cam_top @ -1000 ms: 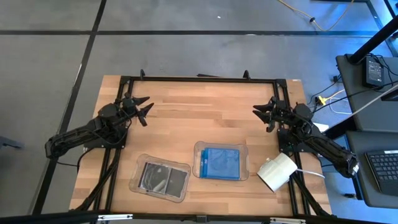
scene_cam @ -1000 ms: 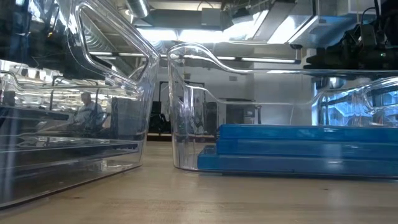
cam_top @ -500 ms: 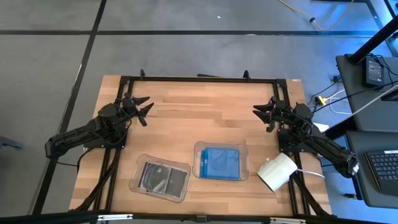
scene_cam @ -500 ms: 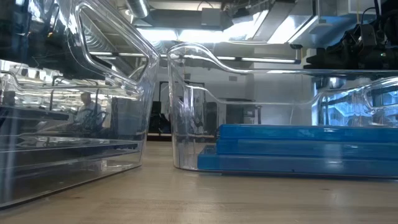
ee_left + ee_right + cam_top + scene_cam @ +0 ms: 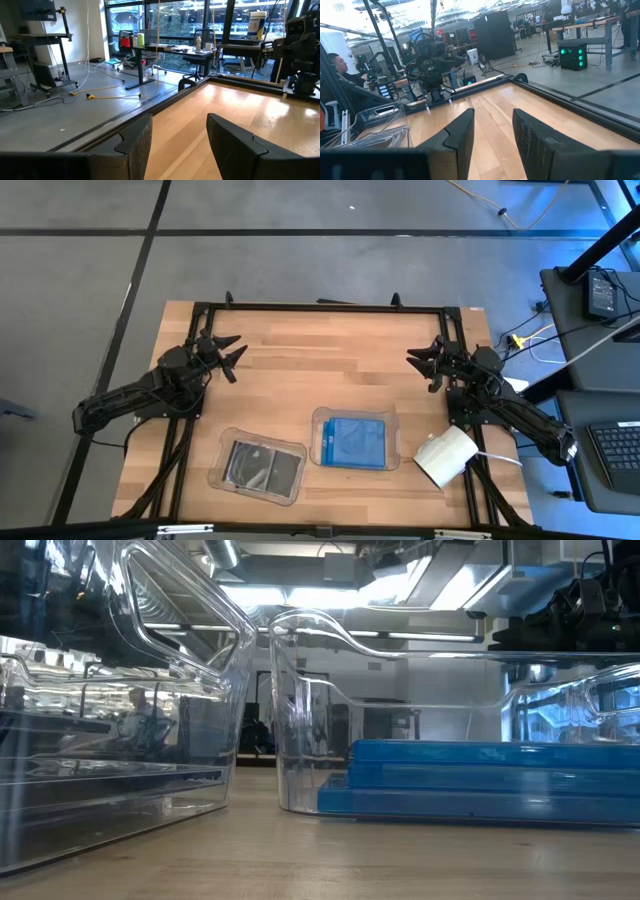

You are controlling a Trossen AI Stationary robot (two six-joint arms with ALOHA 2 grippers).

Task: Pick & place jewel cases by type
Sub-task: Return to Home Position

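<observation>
The blue jewel cases (image 5: 356, 442) lie stacked flat in a clear tray (image 5: 320, 420) near the table's near edge; the low view shows the stack (image 5: 480, 780) resting on the tray floor. The dark cases (image 5: 262, 467) lie in a second clear tray (image 5: 222, 442) to its left. My left gripper (image 5: 233, 358) hovers open near the table's left edge, well away from both trays. My right gripper (image 5: 421, 364) hovers open near the right edge. Each wrist view shows its fingers (image 5: 175, 142) (image 5: 492, 132) apart over bare wood.
A white box-like object (image 5: 445, 457) sits at the table's right near corner beside the right arm. A black frame (image 5: 320, 307) runs round the tabletop. Bare wood lies between the two grippers. A person (image 5: 337, 65) sits beyond the table in the right wrist view.
</observation>
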